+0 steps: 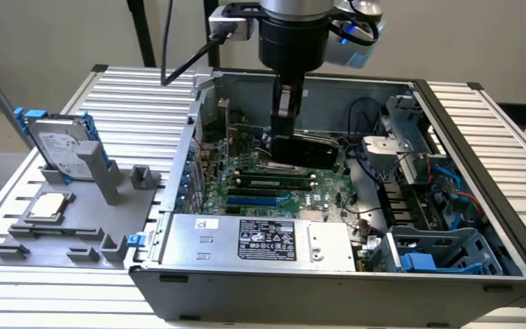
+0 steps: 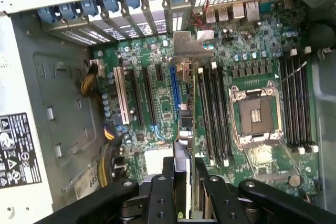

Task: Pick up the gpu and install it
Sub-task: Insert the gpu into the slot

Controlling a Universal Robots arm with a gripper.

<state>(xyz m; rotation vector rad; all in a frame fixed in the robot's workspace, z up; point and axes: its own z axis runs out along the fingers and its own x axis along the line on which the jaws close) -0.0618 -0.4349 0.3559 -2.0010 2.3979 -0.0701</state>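
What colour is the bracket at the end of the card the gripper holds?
Silver; the bracket shows best in the wrist view.

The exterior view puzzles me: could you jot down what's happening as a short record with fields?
Holder: gripper, shut on the gpu
Gpu pose: on edge, low over the motherboard
Where: inside the open computer case
Seated in slot: cannot tell
Beside the case: hard drive standing and CPU chip lying flat, on a grey tray

Slatted metal table (image 1: pixel 135 89) carries open computer case (image 1: pixel 336 288), grey fixture plate (image 1: pixel 62 240).
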